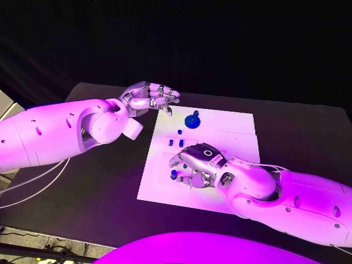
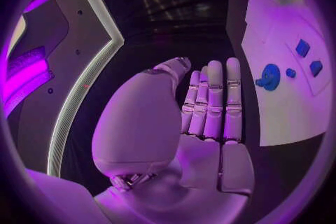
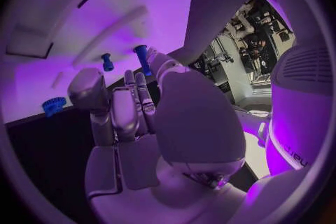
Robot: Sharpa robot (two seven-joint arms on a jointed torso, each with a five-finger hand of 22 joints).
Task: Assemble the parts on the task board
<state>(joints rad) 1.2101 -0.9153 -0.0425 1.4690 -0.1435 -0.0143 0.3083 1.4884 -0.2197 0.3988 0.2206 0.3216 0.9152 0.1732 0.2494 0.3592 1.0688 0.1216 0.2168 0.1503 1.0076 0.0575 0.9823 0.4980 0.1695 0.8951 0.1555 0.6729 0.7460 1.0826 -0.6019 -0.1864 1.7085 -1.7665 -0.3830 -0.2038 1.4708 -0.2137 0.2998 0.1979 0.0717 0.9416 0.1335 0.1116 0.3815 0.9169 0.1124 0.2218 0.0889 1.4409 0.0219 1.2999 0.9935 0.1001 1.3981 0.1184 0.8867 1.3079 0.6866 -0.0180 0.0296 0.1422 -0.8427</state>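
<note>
The white task board (image 1: 231, 132) lies in the middle of the black table. A blue gear (image 1: 192, 121) sits near its far edge, and two short blue pegs (image 1: 176, 143) stand closer to the middle. Another small blue part (image 1: 174, 175) lies by the near left side. My right hand (image 1: 197, 163) is well above the board just right of that part, fingers partly curled with nothing between them. In the right wrist view a blue peg (image 3: 142, 59) shows just past the thumb (image 3: 158, 63). My left hand (image 1: 152, 98) hangs above the board's far left corner, fingers straight and empty (image 2: 210, 106).
The board has a raised or recessed panel (image 3: 49, 17) seen from the right wrist. Bare black table (image 1: 104, 181) surrounds the board on every side. Cables (image 1: 33, 184) hang off the table's left edge.
</note>
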